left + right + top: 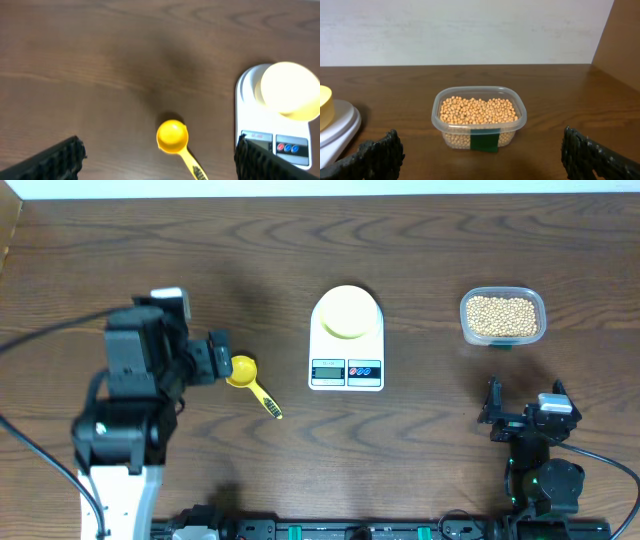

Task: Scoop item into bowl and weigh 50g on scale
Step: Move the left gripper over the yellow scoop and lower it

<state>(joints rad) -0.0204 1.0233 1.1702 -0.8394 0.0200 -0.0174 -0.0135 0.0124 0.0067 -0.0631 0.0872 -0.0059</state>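
Observation:
The tan beans [502, 316] fill a clear plastic tub [466, 320] at the back right; the beans [477, 111] also show in the right wrist view. The pale yellow-green bowl [348, 311] sits on the white scale [346, 362], and both show in the left wrist view: the bowl [289, 90], the scale [246, 88]. A yellow scoop [247, 376] lies on the table left of the scale, its cup [172, 135] below and just right of my left fingers. My left gripper [218, 358] is open and empty just left of the scoop. My right gripper [524, 415] is open and empty, in front of the tub.
The scale's display and three buttons [346, 370] face the front edge. A green label [485, 141] is on the tub's near wall. A pale wall [470, 30] rises behind the table's back edge.

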